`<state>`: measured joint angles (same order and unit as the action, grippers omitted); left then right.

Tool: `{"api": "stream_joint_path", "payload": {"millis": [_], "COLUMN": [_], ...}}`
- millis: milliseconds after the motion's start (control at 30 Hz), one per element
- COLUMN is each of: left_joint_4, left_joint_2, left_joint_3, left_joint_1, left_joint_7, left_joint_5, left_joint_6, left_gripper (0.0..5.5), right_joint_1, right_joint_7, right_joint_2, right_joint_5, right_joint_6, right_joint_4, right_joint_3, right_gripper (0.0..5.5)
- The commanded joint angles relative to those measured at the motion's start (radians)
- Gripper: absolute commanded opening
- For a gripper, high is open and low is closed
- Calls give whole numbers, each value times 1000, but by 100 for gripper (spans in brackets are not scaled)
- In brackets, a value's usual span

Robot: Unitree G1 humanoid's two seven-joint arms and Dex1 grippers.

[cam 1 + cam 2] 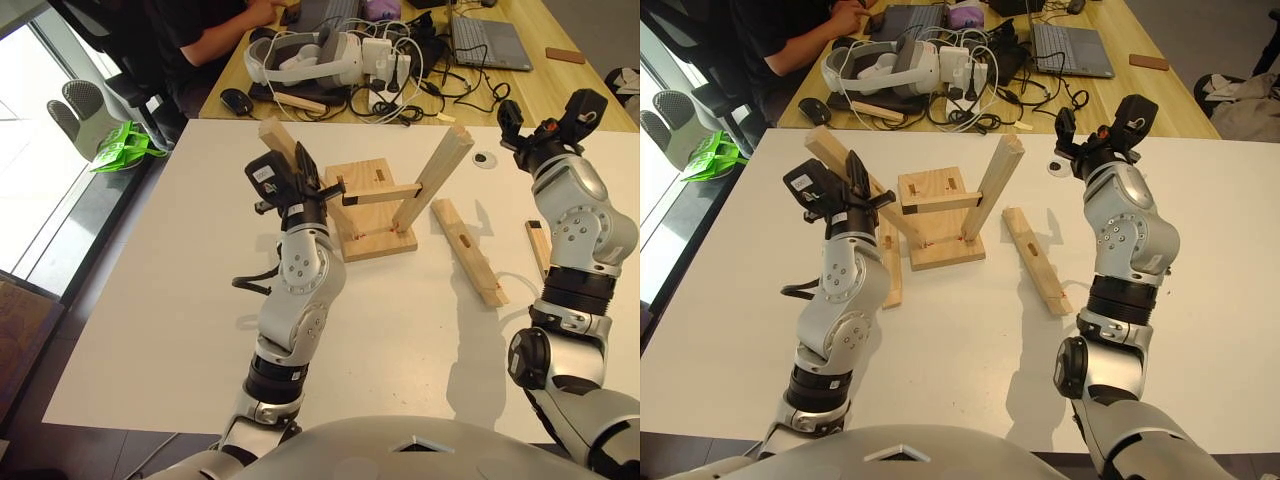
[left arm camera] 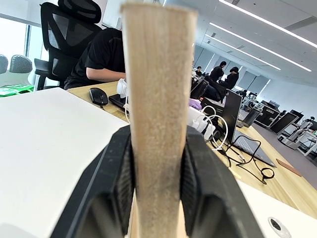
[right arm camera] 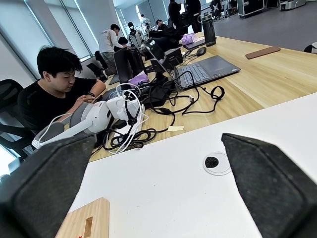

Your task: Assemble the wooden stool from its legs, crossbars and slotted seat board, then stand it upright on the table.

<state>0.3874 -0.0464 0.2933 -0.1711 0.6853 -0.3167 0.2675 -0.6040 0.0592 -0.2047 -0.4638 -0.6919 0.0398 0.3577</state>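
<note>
left end effector (image 1: 303, 183) pinching leg (image 2: 157, 99); right end effector (image 3: 158, 173) spread above table; second leg (image 1: 445, 170) standing in seat board (image 1: 365, 176).

A white table (image 1: 180, 300) has a round cable hole (image 1: 485, 158) near its far edge. Behind it stands a wooden desk (image 1: 540, 90) carrying a white headset (image 1: 300, 55), a black mouse (image 1: 237, 100), a tangle of cables (image 1: 440, 85), a grey laptop (image 1: 488, 42) and a flat brown thing (image 1: 565, 55), perhaps a case. A green bag (image 1: 120, 145) lies on a chair to the left.
</note>
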Motion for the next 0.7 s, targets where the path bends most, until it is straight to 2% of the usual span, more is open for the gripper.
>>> {"api": "stream_joint_path", "payload": {"millis": [33, 700], "left_joint_4": [19, -202], "left_joint_2": [-159, -165], "left_joint_3": [28, 46], "left_joint_1": [60, -55], "left_joint_7": [18, 14], "left_joint_5": [18, 159], "left_joint_6": [4, -137], "left_gripper": [102, 102], "right_joint_1": [-25, -53], "right_joint_7": [2, -17], "right_joint_2": [-11, -13], "right_joint_5": [6, 8], "right_joint_6": [-3, 7], "right_joint_4": [5, 45], "right_joint_3": [1, -20], "right_gripper": [472, 472]}}
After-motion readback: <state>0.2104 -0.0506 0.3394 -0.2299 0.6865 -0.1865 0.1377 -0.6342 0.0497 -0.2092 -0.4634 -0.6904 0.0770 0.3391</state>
